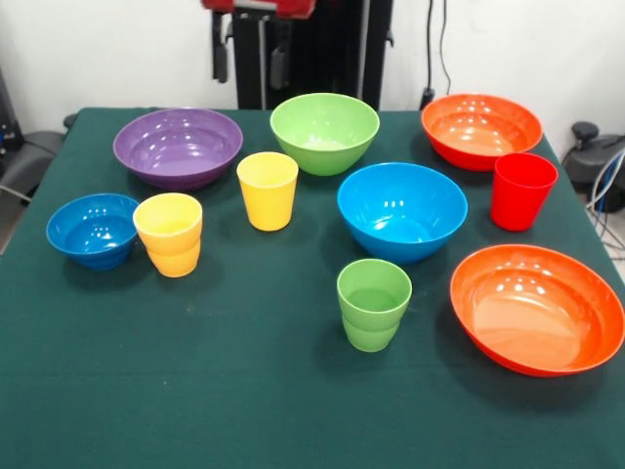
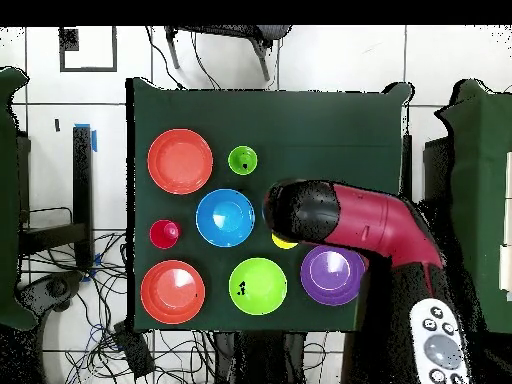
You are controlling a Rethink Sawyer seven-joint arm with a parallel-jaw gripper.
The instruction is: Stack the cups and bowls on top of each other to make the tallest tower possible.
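Cups [image 1: 268, 190], bowls [image 1: 401, 210] unstacked; arm [image 2: 345, 218] above.

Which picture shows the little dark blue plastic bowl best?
The front view: the small dark blue glossy plastic bowl sits in plain sight beside a yellow stepped plastic cup. In the overhead view the red and black robot arm apparently covers it.
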